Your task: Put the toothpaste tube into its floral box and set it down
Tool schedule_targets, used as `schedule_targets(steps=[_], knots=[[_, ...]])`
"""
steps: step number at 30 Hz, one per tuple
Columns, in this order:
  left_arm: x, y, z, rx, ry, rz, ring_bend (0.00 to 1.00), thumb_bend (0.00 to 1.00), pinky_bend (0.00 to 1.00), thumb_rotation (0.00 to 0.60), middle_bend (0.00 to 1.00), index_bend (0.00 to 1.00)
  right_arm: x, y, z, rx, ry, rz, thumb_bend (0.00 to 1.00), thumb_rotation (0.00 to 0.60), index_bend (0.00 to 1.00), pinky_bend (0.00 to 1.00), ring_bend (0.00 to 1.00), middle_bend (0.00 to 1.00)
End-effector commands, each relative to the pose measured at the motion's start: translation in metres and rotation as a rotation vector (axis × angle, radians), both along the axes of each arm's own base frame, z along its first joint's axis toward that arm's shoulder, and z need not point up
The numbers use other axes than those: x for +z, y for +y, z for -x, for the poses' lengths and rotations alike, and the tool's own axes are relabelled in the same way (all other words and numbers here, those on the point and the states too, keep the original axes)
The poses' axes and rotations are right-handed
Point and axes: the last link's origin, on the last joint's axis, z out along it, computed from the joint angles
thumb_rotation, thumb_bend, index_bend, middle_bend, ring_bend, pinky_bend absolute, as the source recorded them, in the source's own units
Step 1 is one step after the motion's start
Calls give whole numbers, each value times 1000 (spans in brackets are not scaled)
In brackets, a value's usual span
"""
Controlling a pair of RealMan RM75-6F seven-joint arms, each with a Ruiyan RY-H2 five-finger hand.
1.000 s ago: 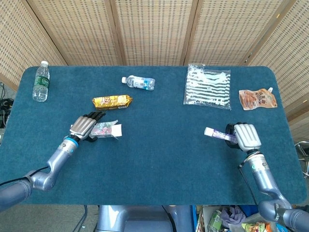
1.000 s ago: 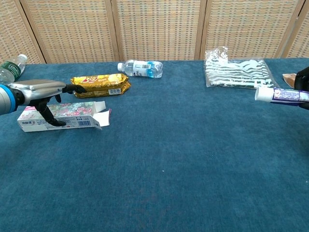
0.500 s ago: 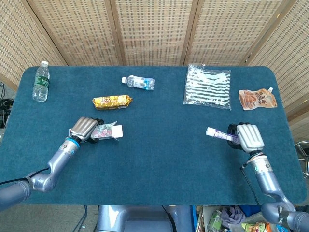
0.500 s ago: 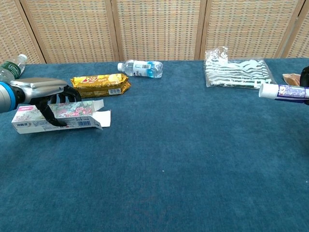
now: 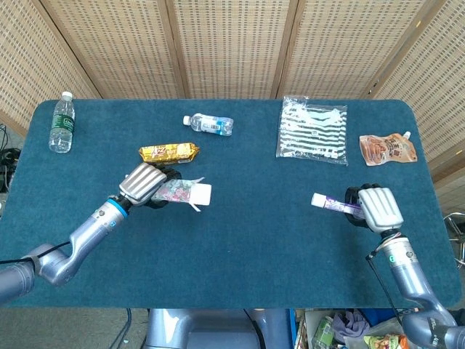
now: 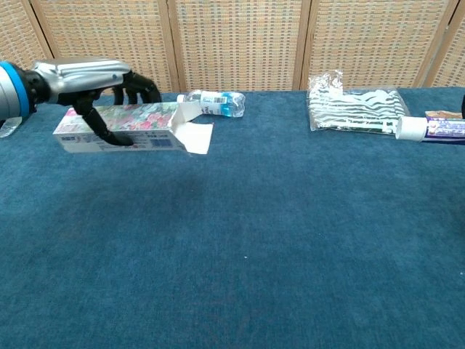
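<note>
the left robot hand point(image 6: 87, 80) gripped the floral box point(image 6: 127, 127) above the desk point(image 5: 247, 233), flaps open; the right robot hand point(image 5: 378, 209) held the toothpaste tube point(image 5: 333, 203).

Purple-and-white toothpaste tube point(image 6: 430, 129): rear cut by chest view's right edge; right hand beyond that edge there. Head view: tube rear hidden under silver right hand point(image 5: 378, 208). Floral cardboard box point(image 5: 180, 192): left part hidden under silver left hand point(image 5: 144, 183). Box print too small to read.
</note>
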Motion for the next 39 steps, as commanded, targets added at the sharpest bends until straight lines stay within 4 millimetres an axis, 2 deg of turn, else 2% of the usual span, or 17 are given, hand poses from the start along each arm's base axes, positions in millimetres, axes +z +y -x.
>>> schedule_targets(steps=[1,7,10,16,24,31,39], knots=[[3,6,-38,-148,-32,20,403,284,439,600,435,450,9,6,-9,23,9,-7,591,600,618,410,455,628],[-15,12,-81,-276,-40,67,403,283,439,600,435,450,20,11,-21,52,41,-26,592,600,619,410,456,629],[-26,18,-104,-331,-30,78,403,283,439,600,435,450,24,8,-24,52,56,-33,592,600,620,410,456,630],[-39,30,-138,-400,20,64,403,283,439,600,434,455,28,1,-28,57,60,-33,592,600,622,410,460,633],[-58,44,-155,-424,78,53,403,284,439,600,434,468,36,-10,-32,63,35,-25,592,600,628,411,466,638],[-73,52,-165,-403,86,57,404,283,439,600,435,475,37,-10,-36,67,16,-33,592,600,629,411,468,640],[-87,50,-186,-396,36,77,408,283,439,600,438,479,34,-14,-45,83,12,-30,592,600,630,411,469,641]])
